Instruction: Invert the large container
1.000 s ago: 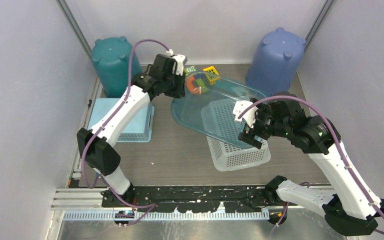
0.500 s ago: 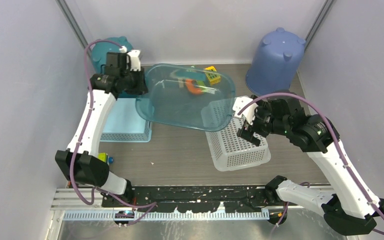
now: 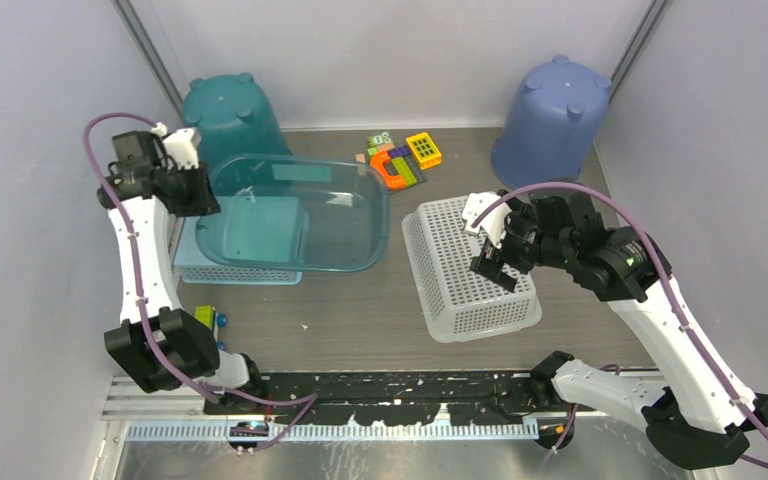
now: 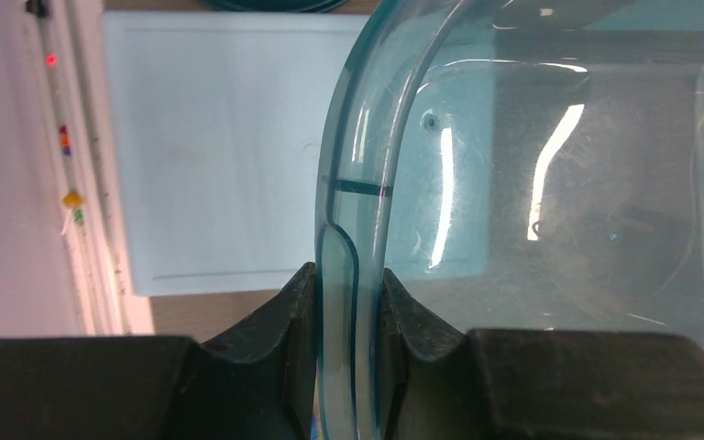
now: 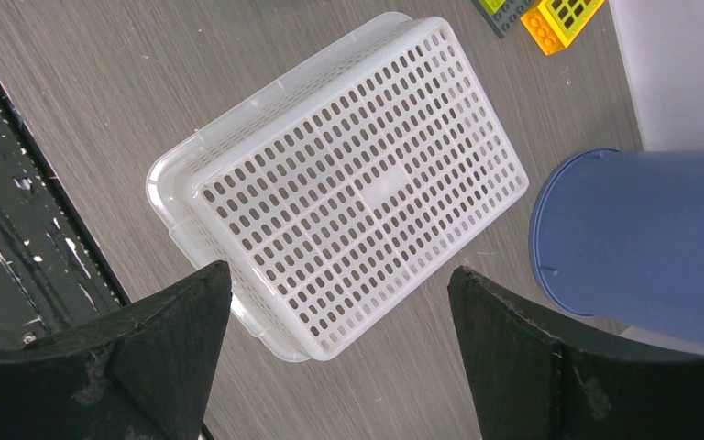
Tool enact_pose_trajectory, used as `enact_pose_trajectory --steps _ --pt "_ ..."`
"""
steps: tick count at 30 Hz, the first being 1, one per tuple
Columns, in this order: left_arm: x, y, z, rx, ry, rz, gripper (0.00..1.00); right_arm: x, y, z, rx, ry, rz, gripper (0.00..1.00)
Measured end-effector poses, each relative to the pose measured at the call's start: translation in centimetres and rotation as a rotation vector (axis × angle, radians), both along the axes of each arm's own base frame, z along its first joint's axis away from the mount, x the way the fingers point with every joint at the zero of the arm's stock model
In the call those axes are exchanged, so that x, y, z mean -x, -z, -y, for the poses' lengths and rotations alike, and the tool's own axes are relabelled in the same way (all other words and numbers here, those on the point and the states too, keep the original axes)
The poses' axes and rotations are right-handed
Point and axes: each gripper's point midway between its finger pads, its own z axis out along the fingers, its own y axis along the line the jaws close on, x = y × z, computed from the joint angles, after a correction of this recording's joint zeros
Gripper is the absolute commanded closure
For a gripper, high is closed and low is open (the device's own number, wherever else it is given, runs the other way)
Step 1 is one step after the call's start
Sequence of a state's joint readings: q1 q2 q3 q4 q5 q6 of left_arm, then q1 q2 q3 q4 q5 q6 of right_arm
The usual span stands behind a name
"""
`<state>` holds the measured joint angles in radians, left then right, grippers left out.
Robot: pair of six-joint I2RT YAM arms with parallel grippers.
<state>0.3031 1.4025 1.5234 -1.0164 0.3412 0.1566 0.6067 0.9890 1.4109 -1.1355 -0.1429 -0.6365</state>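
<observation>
Overhead view: the large container (image 3: 295, 215), a clear teal tub, had swung from over the white basket (image 3: 470, 270) at 3 o'clock across to 9 o'clock, partly over a pale blue basket (image 3: 230, 265). It was probably flipped, though its mouth's direction was unclear. The left gripper (image 3: 200, 192) held its 9 o'clock rim, close to the wall (image 3: 50, 150) and the teal bucket (image 3: 228, 110) at 11.

Left wrist view: the gripper was clamped narrow on the rim.

Right wrist view: the right gripper (image 5: 337, 273) hung wide and empty above the white basket. Open table (image 5: 101, 110) lay toward 10 o'clock.
</observation>
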Motion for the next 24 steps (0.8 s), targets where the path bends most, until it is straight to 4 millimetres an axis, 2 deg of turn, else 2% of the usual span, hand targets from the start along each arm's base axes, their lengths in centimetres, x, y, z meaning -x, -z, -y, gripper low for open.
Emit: enact_pose_trajectory --steps 5,13,17,24 --pt "1.4 0.8 -4.5 -0.002 -0.047 -0.018 1.00 0.0 0.4 -0.2 -0.002 -0.004 -0.011 0.08" --pt "2.3 3.4 -9.9 0.025 -0.101 -0.082 1.00 0.1 1.2 -0.3 -0.001 -0.010 -0.032 0.08" --pt "2.1 4.2 -11.4 0.033 -0.106 -0.093 1.00 0.2 1.5 -0.4 0.000 -0.014 -0.042 0.08" --pt "1.3 4.9 -12.3 0.023 -0.088 -0.080 1.00 0.3 1.6 -0.5 -0.006 -0.018 -0.048 0.08"
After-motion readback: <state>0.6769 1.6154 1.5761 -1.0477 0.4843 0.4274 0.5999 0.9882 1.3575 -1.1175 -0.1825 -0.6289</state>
